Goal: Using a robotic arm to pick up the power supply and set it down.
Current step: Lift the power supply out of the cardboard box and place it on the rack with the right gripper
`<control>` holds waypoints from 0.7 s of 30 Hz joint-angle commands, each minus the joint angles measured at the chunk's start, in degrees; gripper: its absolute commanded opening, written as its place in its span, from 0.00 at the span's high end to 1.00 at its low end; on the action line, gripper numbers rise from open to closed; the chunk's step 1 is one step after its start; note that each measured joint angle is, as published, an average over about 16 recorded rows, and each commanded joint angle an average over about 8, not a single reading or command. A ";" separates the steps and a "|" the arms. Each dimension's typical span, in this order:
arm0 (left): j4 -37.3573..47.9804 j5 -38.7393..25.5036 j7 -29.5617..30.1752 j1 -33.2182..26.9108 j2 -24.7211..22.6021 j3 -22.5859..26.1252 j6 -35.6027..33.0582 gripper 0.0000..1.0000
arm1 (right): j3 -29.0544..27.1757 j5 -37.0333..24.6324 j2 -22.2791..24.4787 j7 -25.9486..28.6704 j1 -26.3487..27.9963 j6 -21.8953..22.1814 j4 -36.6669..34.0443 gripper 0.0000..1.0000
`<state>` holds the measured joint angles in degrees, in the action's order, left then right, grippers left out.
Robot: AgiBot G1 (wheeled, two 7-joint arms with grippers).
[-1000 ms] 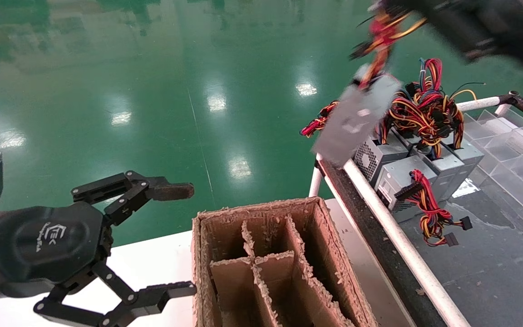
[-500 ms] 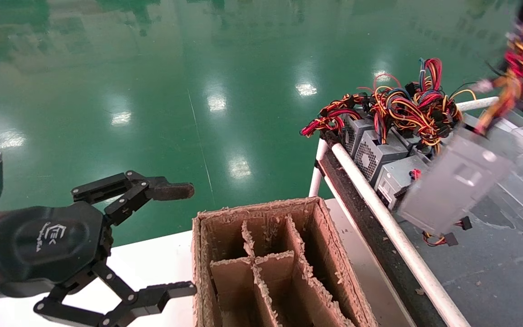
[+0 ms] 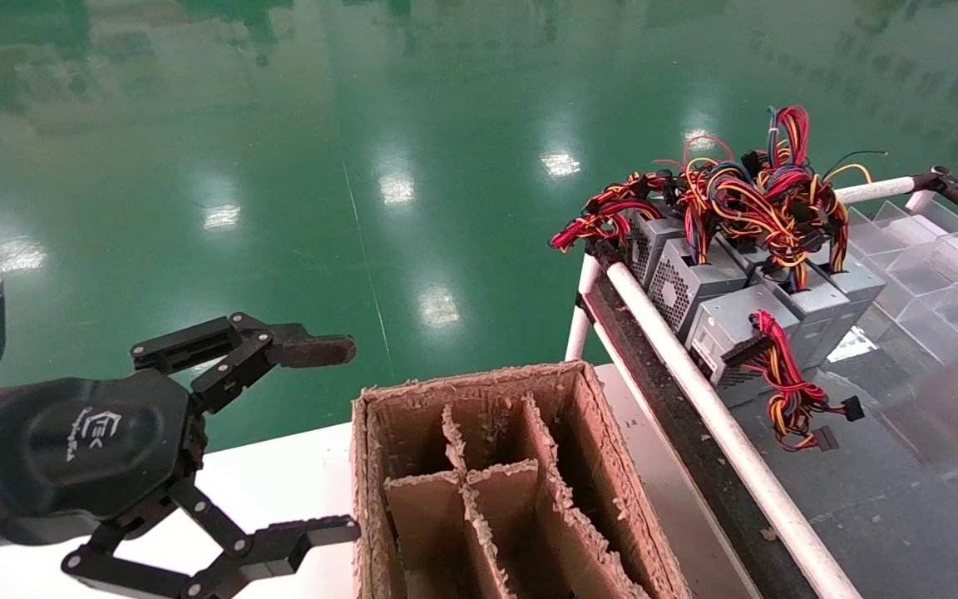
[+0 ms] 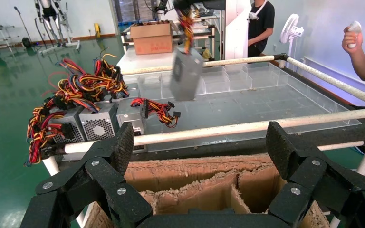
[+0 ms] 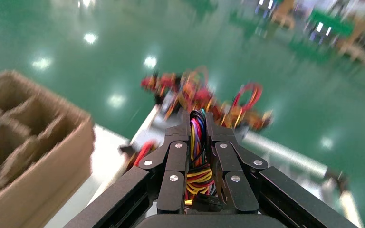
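While the right gripper [image 5: 197, 124] is out of the head view, its own wrist view shows the fingers [image 5: 177, 156] pinched narrow on a bundle of red, yellow, blue and purple wires [image 5: 197, 142], with nothing of the metal box visible there. From the left wrist view, the power supply [image 4: 186, 72] hangs in the air, tilted, from that wire bundle above the clear partitioned tray [image 4: 247, 97], near the tray's far rail and apart from the other units. The gripper holding it shows only at that view's upper edge.

Several more grey power supplies [image 3: 724, 287] stand packed together at the near-left corner of the tray, just inside the white rail [image 3: 695, 391], their coloured wires [image 3: 745, 195] heaped on top and one loom [image 3: 791, 387] trailing onto the tray floor.

The left gripper [image 3: 338, 441] hovers over the white table's [image 3: 279, 482] left part, jaws spread wide and holding nothing, just beside the open cardboard box [image 3: 479, 482] with its ragged dividers. That box sits at the table edge nearest the rail. A green glossy floor [image 3: 279, 166] lies beyond.
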<state>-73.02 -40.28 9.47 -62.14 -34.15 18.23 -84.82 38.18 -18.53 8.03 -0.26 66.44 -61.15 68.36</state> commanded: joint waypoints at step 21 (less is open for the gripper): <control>0.00 0.03 -0.02 -0.01 0.01 0.04 0.02 0.00 | 23.34 21.10 -4.00 -17.32 4.75 16.00 8.74 1.00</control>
<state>-73.02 -40.25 9.45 -62.15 -34.14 18.27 -84.81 61.40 2.47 4.12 -17.51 70.87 -44.47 77.18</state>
